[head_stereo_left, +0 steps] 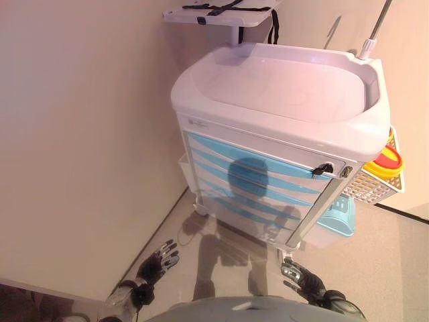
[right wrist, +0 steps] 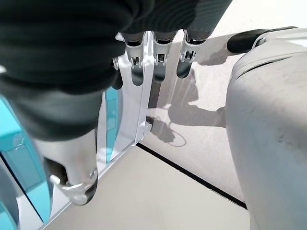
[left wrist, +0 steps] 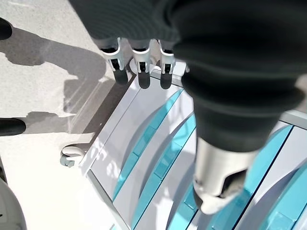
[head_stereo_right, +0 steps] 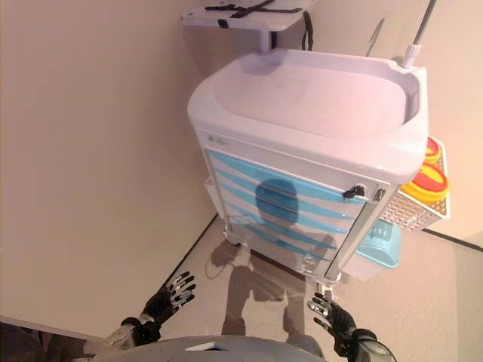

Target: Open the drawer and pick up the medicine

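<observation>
At the left, the left hand (head_stereo_left: 155,263) is seen low over the floor (head_stereo_left: 221,255), its fingers spread and relaxed and nothing held in it; in its wrist view the fingertips are shown straight, with the blue drawer fronts past them. Ahead of both hands a white medical cart (head_stereo_left: 281,100) is stood against the wall (head_stereo_left: 80,134), its recessed top bare. Its front is filled by a stack of drawers (head_stereo_left: 248,184) with blue curved pulls, all shut; each pull is run crosswise, its long axis level along the cart's front. A dark lock knob (head_stereo_left: 322,169) is set at the upper right corner of that front. The medicine is not to be seen in any view and is judged to lie inside one of the closed drawers, so the opening step is not yet begun. On the cart's right side a white wire basket (head_stereo_left: 372,188) is hung with a yellow and red container (head_stereo_left: 384,164) in it, and a light blue bin (head_stereo_left: 338,218) is placed below. At the right, the right hand (head_stereo_left: 299,275) is held equally low, fingers extended and empty. The drawers lie forward of and above both hands, well apart from them; neither hand is clearly nearer, and a reach up and forward is judged to be needed.
</observation>
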